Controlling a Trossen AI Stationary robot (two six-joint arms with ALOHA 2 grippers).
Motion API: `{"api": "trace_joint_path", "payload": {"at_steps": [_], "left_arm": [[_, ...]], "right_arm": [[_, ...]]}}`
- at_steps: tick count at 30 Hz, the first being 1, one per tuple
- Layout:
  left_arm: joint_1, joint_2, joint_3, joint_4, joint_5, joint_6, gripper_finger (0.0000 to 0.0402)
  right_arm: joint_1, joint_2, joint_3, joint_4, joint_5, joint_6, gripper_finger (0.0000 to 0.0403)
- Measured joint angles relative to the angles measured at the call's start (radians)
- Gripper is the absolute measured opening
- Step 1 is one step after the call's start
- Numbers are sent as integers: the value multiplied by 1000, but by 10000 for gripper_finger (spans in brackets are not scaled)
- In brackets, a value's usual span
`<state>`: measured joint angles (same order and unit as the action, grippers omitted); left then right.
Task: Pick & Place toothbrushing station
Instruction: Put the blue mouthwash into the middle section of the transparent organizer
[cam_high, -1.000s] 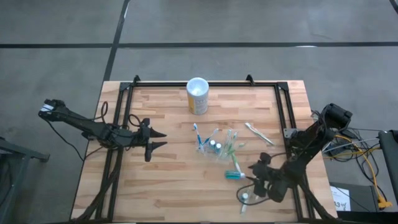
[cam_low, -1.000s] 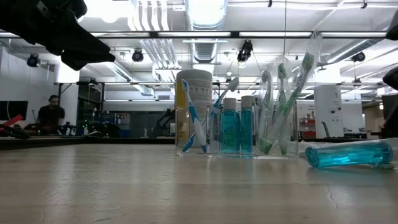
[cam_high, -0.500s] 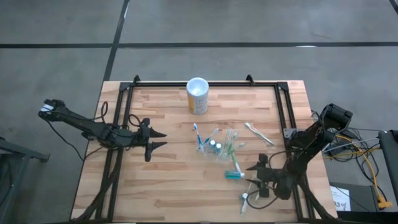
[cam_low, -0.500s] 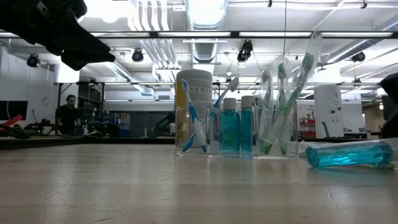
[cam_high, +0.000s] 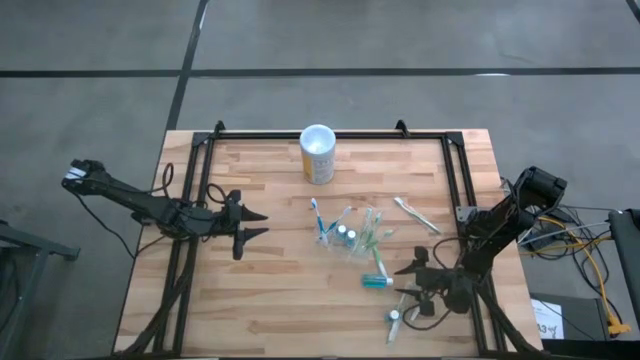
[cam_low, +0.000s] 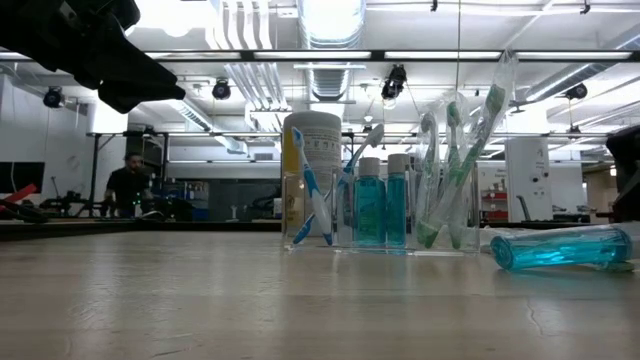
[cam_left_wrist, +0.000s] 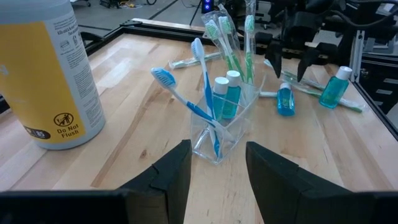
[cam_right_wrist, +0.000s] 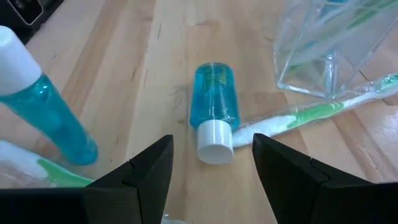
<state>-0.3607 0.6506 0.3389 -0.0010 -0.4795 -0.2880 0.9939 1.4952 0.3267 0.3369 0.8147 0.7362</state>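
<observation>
clear plastic is the tricky bit here: the toothbrushing station (cam_high: 350, 237) sits mid-frame on the bench (cam_high: 270, 290) in the high view, stuffed with brushes and small bottles. the right end effector (cam_high: 418, 287) hangs at lower right with its fingers spread and nothing in them, lined up on the lying blue bottle (cam_right_wrist: 214, 104). that bottle is round, so a sloppy pinch could roll it into the station. the left end effector (cam_high: 245, 231) waits at centre left, fingers parted and empty too.
</observation>
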Motion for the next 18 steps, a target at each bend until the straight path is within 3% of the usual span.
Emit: {"api": "trace_joint_path", "payload": {"at_steps": [7, 18], "left_arm": [[0, 0, 0, 0, 0, 0, 157], [0, 0, 0, 0, 0, 0, 157]], "right_arm": [[-57, 0, 20, -4, -116, -10, 216], [-120, 0, 42, -20, -212, -55, 216]]}}
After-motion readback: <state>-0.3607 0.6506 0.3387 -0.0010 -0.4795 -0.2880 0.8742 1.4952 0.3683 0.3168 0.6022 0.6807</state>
